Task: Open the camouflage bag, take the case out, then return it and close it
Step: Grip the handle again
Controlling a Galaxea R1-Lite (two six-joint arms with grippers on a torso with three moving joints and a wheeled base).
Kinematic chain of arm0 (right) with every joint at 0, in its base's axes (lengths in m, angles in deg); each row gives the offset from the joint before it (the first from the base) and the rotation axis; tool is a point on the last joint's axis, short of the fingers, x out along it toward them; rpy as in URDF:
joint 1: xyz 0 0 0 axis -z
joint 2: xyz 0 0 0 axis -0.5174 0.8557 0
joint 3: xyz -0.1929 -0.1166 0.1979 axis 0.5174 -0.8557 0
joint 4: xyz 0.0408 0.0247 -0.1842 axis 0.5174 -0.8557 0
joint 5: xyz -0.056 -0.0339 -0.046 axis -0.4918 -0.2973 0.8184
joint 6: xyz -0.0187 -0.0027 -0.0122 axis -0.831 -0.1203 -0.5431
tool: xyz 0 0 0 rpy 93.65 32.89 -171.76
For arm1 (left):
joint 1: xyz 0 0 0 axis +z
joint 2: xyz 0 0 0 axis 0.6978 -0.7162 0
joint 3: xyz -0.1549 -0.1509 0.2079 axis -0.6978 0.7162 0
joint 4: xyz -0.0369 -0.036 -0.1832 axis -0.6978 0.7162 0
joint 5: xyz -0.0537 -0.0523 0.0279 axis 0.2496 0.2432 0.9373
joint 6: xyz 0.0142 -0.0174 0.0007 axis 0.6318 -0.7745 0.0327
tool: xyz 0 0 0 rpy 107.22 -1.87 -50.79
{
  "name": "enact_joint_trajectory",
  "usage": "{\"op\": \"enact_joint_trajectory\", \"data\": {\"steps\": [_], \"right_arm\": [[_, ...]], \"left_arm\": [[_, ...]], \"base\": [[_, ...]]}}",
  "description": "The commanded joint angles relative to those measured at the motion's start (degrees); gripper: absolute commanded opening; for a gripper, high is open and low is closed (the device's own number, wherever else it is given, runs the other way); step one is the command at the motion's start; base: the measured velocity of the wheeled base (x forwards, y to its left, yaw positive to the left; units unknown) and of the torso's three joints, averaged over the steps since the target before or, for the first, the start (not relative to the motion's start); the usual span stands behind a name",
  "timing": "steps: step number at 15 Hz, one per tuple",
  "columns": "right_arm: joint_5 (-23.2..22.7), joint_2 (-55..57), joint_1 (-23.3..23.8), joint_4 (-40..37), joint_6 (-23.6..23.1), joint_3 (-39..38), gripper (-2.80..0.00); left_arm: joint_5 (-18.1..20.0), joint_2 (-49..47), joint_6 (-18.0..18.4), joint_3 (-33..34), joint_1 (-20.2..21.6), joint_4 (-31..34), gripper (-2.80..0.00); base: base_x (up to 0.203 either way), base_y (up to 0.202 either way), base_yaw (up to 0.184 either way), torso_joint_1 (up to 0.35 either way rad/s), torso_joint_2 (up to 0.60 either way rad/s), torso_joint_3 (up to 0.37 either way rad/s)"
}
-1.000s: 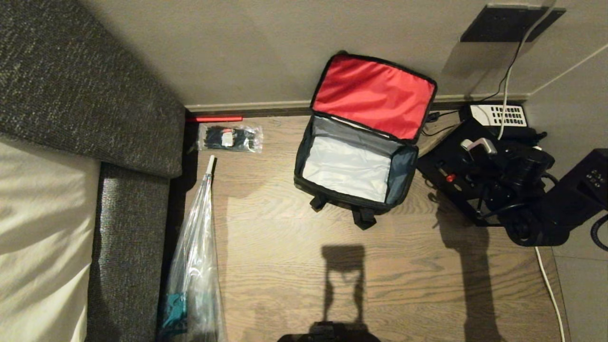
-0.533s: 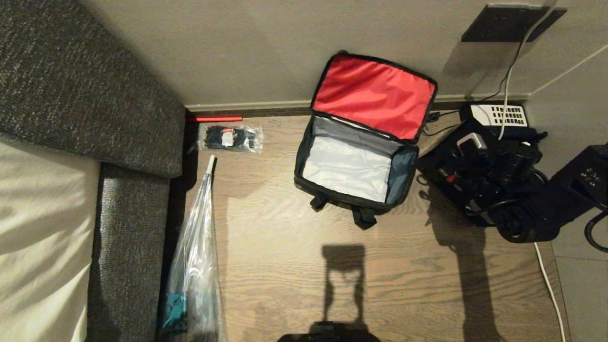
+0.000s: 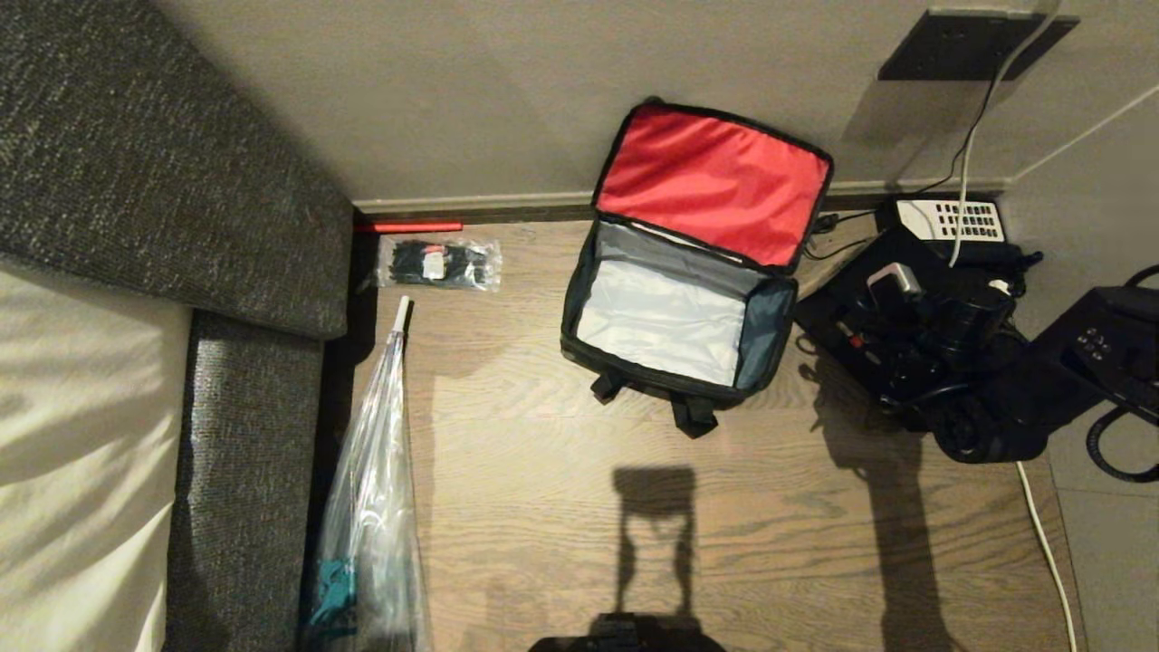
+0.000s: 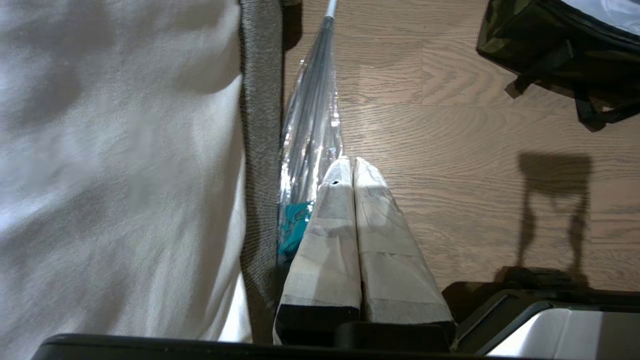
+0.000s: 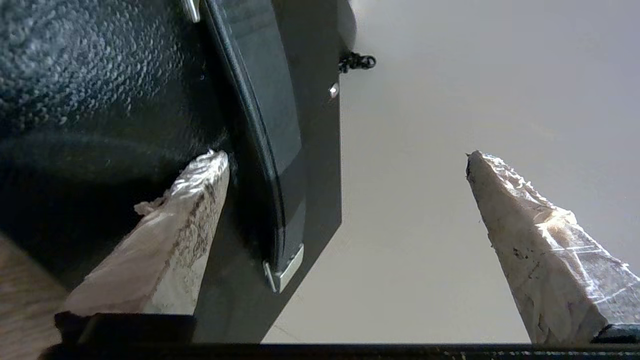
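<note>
One camouflage bag [image 3: 675, 340] is sitting open on the wooden floor [image 3: 724, 507], its red lid [image 3: 715, 181] leaning against the wall [image 3: 471, 100]. One case [image 3: 860, 317] is lying just right of the bag, with the right gripper [image 5: 345, 160] hovering at it, fingers spread wide and gripping nothing. One telephone [image 3: 951, 219] is lying beyond the case. Left of the bag, one small packet [image 3: 439, 263] and one folded umbrella [image 3: 376, 489] are lying beside the sofa [image 3: 163, 181]. The left gripper [image 4: 350, 167] is hanging near the umbrella, fingers pressed together.
</note>
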Motion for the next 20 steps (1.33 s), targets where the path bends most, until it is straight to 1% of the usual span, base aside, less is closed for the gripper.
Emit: {"op": "enact_joint_trajectory", "data": {"steps": [1, 3, 5, 7, 8, 10, 14, 16, 17, 20], "right_arm": [[0.51, 2.37, 0.82, 0.63, -0.35, 3.67, 0.00], [1.03, 3.35, 1.67, 0.74, -0.46, 8.05, 0.00], [2.72, 4.96, 2.55, 0.77, -0.88, 13.40, 0.00], [3.79, 7.07, 4.37, 0.62, -3.49, 16.55, 0.00], [3.83, 7.82, 5.11, 0.52, -4.08, 18.24, 0.00], [3.85, 9.41, 6.55, 0.36, -5.58, 19.58, 0.00], [3.94, 11.08, 7.09, 0.23, -7.41, 21.33, 0.00], [3.81, 11.09, 7.18, 0.67, -7.46, 20.61, 0.00], [3.77, 10.99, 7.18, 0.18, -7.58, 20.10, -2.80], [3.76, 11.51, 7.09, 2.93, -7.70, 20.01, -2.80]], "left_arm": [[-0.02, 0.09, -0.01, 0.01, 0.01, 0.00, -2.80], [-0.02, 0.09, -0.01, 0.01, 0.01, 0.00, -2.80], [-0.02, 0.09, -0.01, 0.01, 0.01, 0.00, -2.80], [-0.02, 0.09, -0.01, 0.01, 0.01, 0.00, -2.80], [-0.02, 0.09, -0.01, 0.01, 0.01, 0.00, -2.80], [-0.02, 0.09, -0.01, 0.01, 0.01, 0.00, -2.80], [-0.02, 0.09, -0.01, 0.01, 0.04, 0.00, -2.80], [-0.02, 0.09, -0.01, 0.01, 0.01, 0.00, -2.80], [-0.02, 0.09, -0.01, 0.01, 0.01, 0.00, -2.80], [-0.02, 0.09, -0.01, 0.01, 0.01, 0.00, -2.80]], "base": [[0.000, 0.000, 0.000, 0.000, 0.00, 0.000], [0.000, 0.000, 0.000, 0.000, 0.00, 0.000], [0.000, 0.000, 0.000, 0.000, 0.00, 0.000], [0.000, 0.000, 0.000, 0.000, 0.00, 0.000], [0.000, 0.000, 0.000, 0.000, 0.00, 0.000], [0.000, 0.000, 0.000, 0.000, 0.00, 0.000], [0.000, 0.000, 0.000, 0.000, 0.00, 0.000], [0.000, 0.000, 0.000, 0.000, 0.00, 0.000], [0.000, 0.000, 0.000, 0.000, 0.00, 0.000], [0.000, 0.000, 0.000, 0.000, 0.00, 0.000]]}}
